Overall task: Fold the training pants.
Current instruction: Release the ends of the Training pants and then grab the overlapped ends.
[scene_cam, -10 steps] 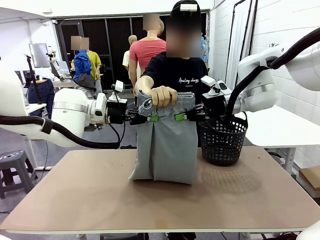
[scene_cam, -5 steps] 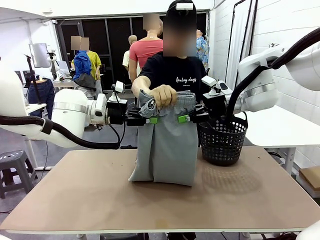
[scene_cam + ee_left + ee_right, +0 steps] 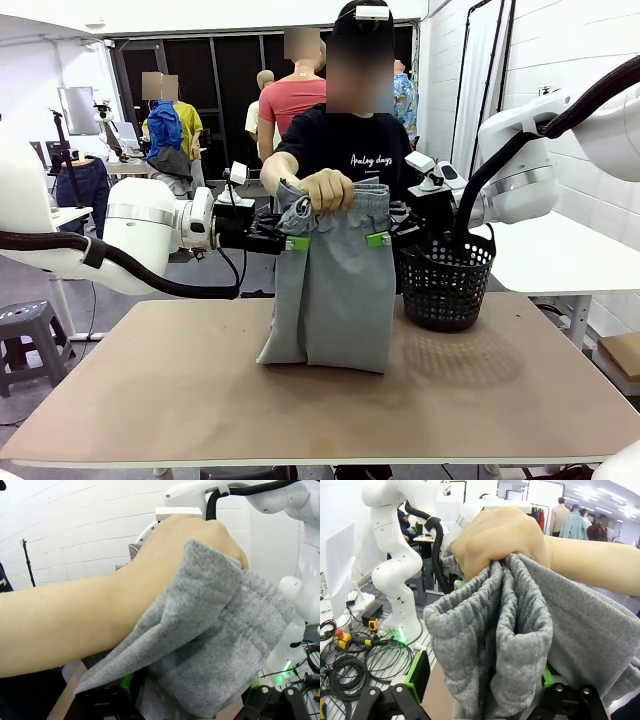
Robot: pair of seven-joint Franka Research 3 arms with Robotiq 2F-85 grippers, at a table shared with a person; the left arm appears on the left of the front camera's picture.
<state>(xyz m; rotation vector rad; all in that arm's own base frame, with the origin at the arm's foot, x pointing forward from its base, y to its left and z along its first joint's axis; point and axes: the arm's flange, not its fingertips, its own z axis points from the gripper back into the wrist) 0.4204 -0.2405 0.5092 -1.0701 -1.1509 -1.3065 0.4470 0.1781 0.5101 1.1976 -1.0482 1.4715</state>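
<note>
The left arm (image 3: 150, 225) reaches in level from the side, its wrist turned so the left gripper (image 3: 292, 243) points across the table at the upper left edge of the training pants (image 3: 335, 300). The right arm (image 3: 515, 175) bends down from its shoulder and brings the right gripper (image 3: 381, 239) to the upper right edge at about the same height. Both claws are spread wide. In the left wrist view the green pads (image 3: 126, 682) stand far apart with grey jersey bunched in the gap, and the right wrist view shows the same, its pads (image 3: 416, 676) set to either side of a thick fold of cloth (whether any pad actually presses the fabric cannot be told). Neither claw is pinching. The person's hand (image 3: 326, 190) carries the garment, fist closed over the gathered waistband (image 3: 368, 194) just above and between the two grippers, forearm coming in from the far side. The pants hang straight down from that fist as a tall narrow column, the lower end resting in a soft fold on the table (image 3: 200, 380) near its far middle. A black mesh basket (image 3: 445, 285) stands on the table just beside the pants, under the right arm's wrist.
</note>
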